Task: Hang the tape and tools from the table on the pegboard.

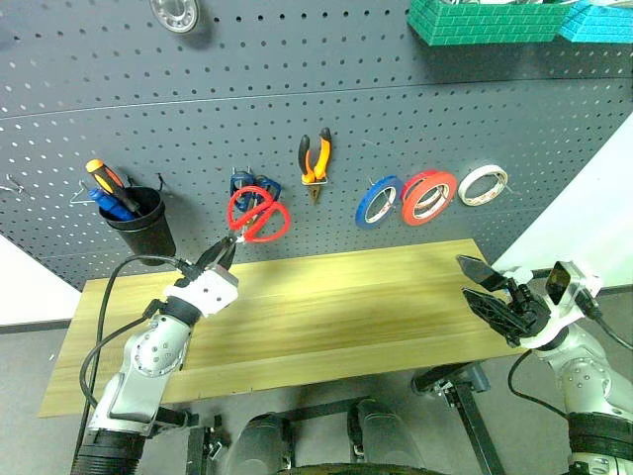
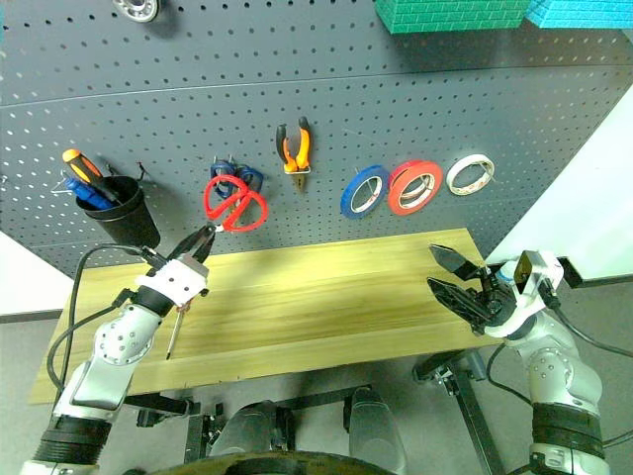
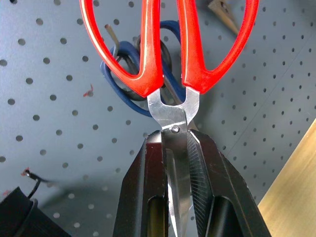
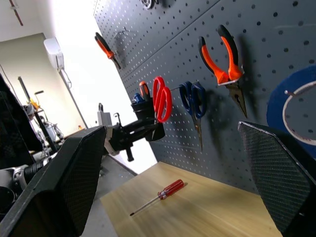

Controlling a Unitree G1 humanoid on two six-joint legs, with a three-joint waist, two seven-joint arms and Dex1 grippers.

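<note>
Now the left gripper [image 1: 229, 246], clamped on the blades of the red scissors [image 1: 259, 215], holds their handles out in front of the blue scissors [image 4: 193, 99], so next a handle loop must catch a hook.

Room: white wall [image 1: 603, 188] right of the dark panel. Grey floor [image 1: 30, 386] below it. Green bin [image 1: 485, 20] and teal bin [image 1: 598, 22] mounted high, right of centre. Air conditioner [image 4: 53, 52] on far wall. Bright daylight beside it.
</note>
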